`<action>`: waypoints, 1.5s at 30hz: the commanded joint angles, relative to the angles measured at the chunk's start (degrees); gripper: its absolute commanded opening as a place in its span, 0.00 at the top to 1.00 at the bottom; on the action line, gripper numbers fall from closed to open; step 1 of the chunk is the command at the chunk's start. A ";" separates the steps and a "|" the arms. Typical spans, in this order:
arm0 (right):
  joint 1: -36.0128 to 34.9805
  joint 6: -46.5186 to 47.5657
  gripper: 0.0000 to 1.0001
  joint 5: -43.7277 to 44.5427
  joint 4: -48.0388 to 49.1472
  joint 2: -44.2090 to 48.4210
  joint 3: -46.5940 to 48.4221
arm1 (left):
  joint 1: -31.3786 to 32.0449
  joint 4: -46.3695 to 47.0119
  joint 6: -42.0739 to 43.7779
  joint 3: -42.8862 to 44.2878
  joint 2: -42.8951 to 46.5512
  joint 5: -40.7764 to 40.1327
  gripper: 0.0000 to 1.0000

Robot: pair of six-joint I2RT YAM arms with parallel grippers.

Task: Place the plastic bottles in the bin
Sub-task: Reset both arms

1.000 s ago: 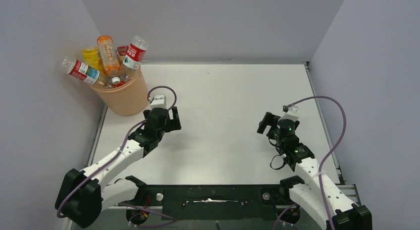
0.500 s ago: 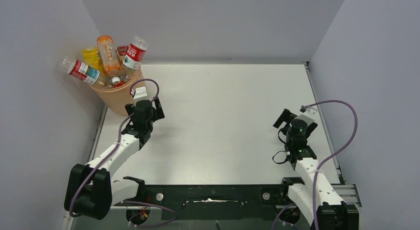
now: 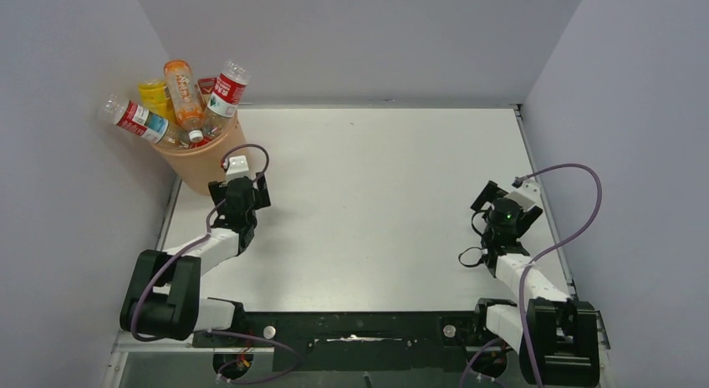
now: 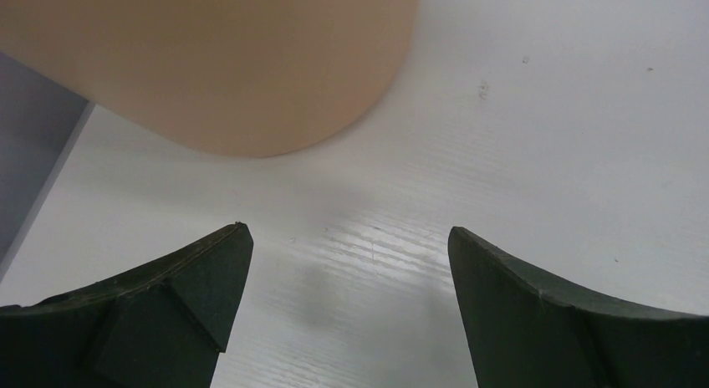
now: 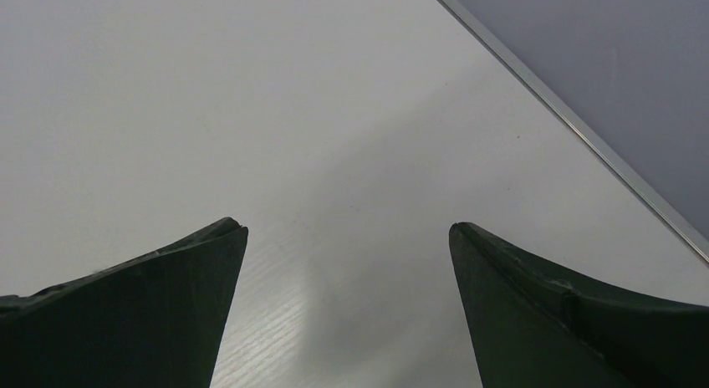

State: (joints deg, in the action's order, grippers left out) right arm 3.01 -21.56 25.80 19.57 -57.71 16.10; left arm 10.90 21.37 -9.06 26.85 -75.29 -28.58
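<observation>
Your plastic bottles (image 3: pixel 182 91) stick up from the bin (image 3: pixel 209 166), long axes fanning up and outward; left hand (image 4: pixel 349 232) and right hand (image 5: pixel 349 227) both spread.

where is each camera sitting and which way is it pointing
Top external: above and behind the bases, looking down on the table, bin and bottles; left arm and right arm show.
Left wrist: on the left arm, looking low across the table at the bin's wall; open left gripper shows.
Right wrist: on the right arm, facing table and a grey wall; open right gripper shows.
Shared: top and left wrist both see the bin.
</observation>
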 commanded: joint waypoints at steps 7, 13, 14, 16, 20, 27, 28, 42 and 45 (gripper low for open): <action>2.38 0.69 0.02 4.86 18.63 -10.21 -0.44 | -1.86 18.71 5.39 -1.82 -8.07 5.29 0.11; 3.47 -0.50 0.02 5.67 26.52 -14.49 -3.11 | -2.14 23.68 7.64 -2.24 -12.81 5.28 0.11; 3.64 -0.73 0.02 5.78 26.20 -14.65 -2.91 | -2.12 23.89 7.67 -1.81 -13.31 5.61 0.11; 3.76 -0.36 0.02 6.08 27.15 -15.32 -2.72 | -2.26 24.44 8.00 -1.36 -14.09 5.43 0.11; 3.82 0.83 0.02 6.96 27.24 -16.07 -1.95 | -2.93 25.54 8.16 -0.86 -15.15 6.01 0.11; 3.83 3.30 0.02 8.26 30.23 -16.54 -2.66 | -5.79 29.18 8.09 -1.14 -17.00 9.27 0.11; 3.84 3.62 0.02 8.56 30.54 -16.82 -2.59 | -6.29 29.25 7.93 -1.09 -17.31 9.95 0.11; 2.57 9.63 0.02 8.17 46.85 -22.44 -6.31 | -8.47 34.44 5.52 -4.92 -15.63 12.04 0.11; 2.16 10.89 0.02 7.55 47.23 -23.12 -5.86 | -8.77 36.80 5.09 -6.52 -15.13 12.10 0.11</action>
State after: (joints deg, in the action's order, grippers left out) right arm 5.89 -13.52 32.53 57.71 -80.51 9.72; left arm 2.85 50.43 -2.76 22.00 -92.42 -17.21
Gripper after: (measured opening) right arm 0.978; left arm 0.890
